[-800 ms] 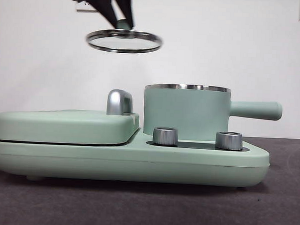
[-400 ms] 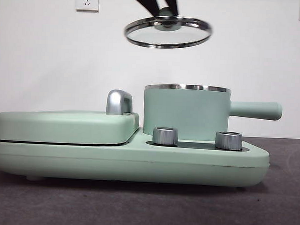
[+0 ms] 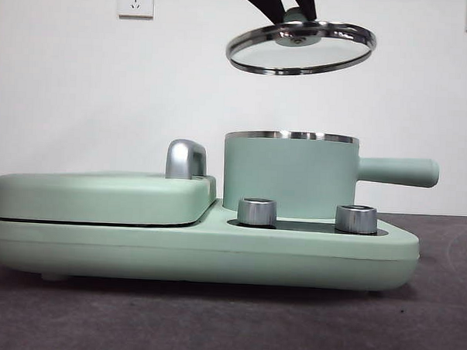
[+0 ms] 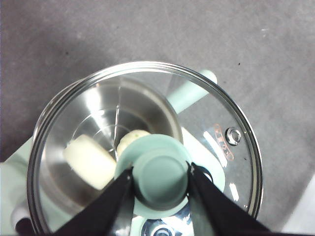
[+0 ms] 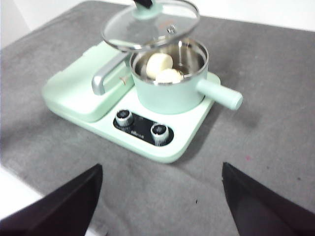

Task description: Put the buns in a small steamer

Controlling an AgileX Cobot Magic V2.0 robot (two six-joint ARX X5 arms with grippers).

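1. Left gripper (image 4: 160, 172): 2 black jaws closed tight on the mint-green round knob (image 4: 160, 178) of the steel-rimmed glass lid (image 3: 301, 48). The lid hangs in the air, tilted a little, above the pot and clear of its rim.
2. Mint-green round steamer pot (image 3: 289, 176) with steel rim: sits uncovered on the right half of the mint-green cooker base (image 3: 199, 251). Its straight side handle (image 3: 399, 170) points right in the front view.
3. Buns: both lie inside the pot on the steel bottom, touching or nearly so. The smooth cream loaf-shaped bun (image 5: 160, 64) and the second white bun (image 5: 169, 76) show plainly from the right wrist camera. Through the glass, the left wrist camera shows the smooth bun (image 4: 90, 160) whole; the other is mostly hidden behind the knob, so ribs and dots cannot be made out.
4. Right gripper (image 5: 160, 206): well back from the cooker, high over the grey table mat (image 5: 275, 123), jaws spread wide, holding nothing.
5. Flat mint-green griddle lid (image 3: 101, 194) with silver handle (image 3: 186, 159): closed, on the left half of the base, just beside the pot.
6. 2 silver dials (image 3: 257, 211) stand on the black panel in front of the pot.
7. White wall behind carries a socket (image 3: 136, 0) at upper left.
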